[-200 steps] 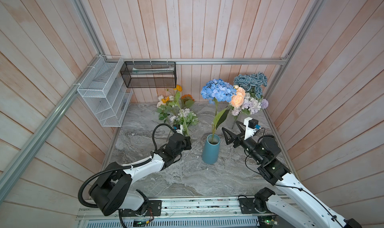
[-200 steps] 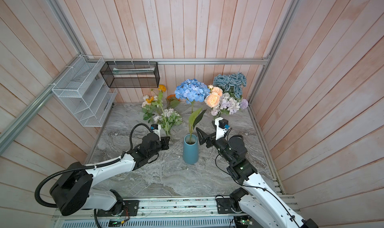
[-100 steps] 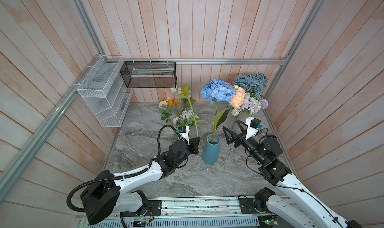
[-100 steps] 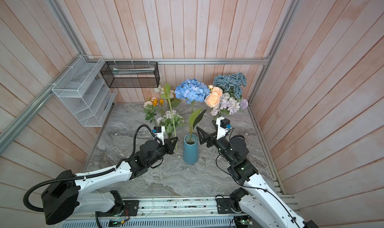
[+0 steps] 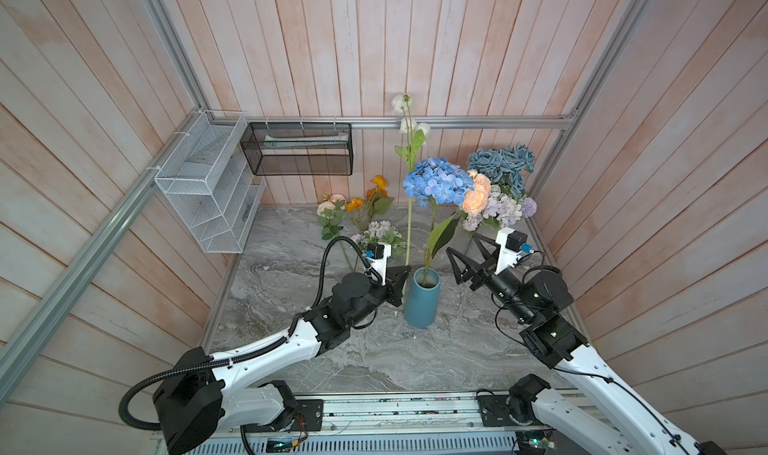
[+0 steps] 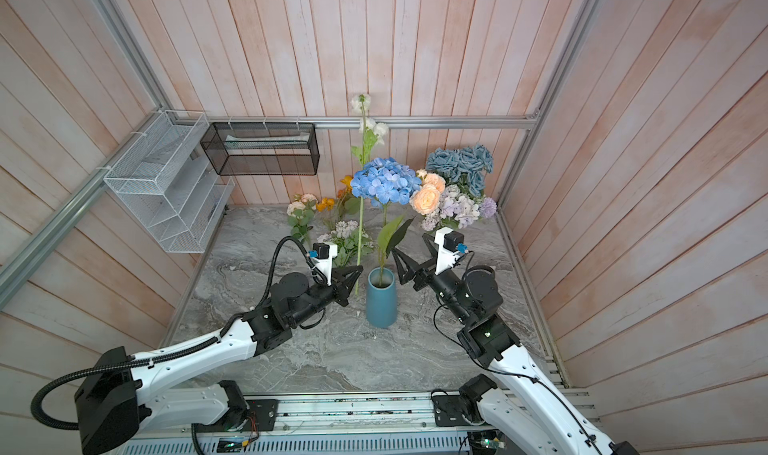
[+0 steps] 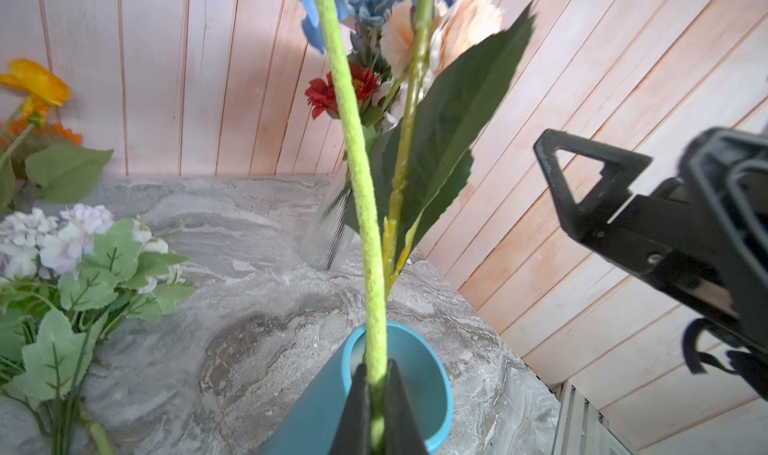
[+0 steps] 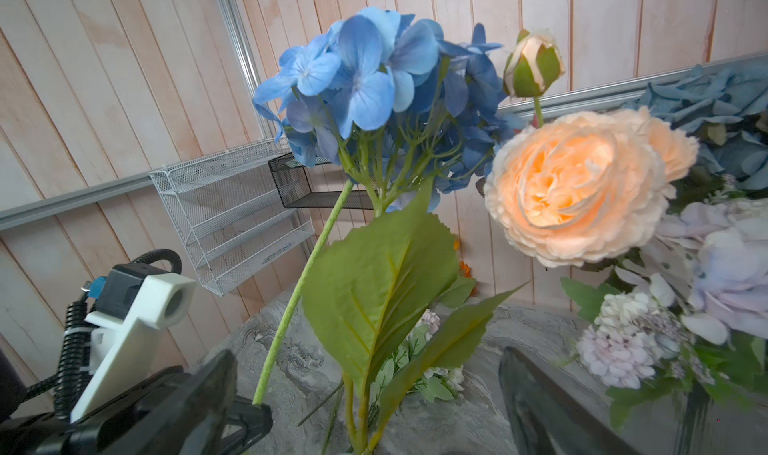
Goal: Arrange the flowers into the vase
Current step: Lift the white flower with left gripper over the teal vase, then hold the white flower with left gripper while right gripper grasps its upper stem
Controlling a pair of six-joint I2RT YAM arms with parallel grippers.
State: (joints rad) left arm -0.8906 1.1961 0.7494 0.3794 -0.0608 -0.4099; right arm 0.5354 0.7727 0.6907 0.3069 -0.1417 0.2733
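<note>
A white-bloomed stem [image 5: 409, 224], clamped between the left gripper's [image 5: 402, 277] fingers, has been brought upright to the teal vase [image 5: 420, 307]. The right gripper's [image 5: 461, 243] fingers are spread apart; taking hold of the stem appears to be next.

- Left arm [image 5: 270, 349] stretched low and forward; left gripper [image 5: 404, 275] jaws pinched together.
- Right gripper [image 5: 462, 245] jaws stood wide apart, wrist apparently raised slightly.

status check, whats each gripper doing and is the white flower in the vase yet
Left gripper shut on white-flower stem. Stem's lower end beside vase, not in. Right gripper open, empty. Hydrangea already in vase, leaf above rim.
</note>
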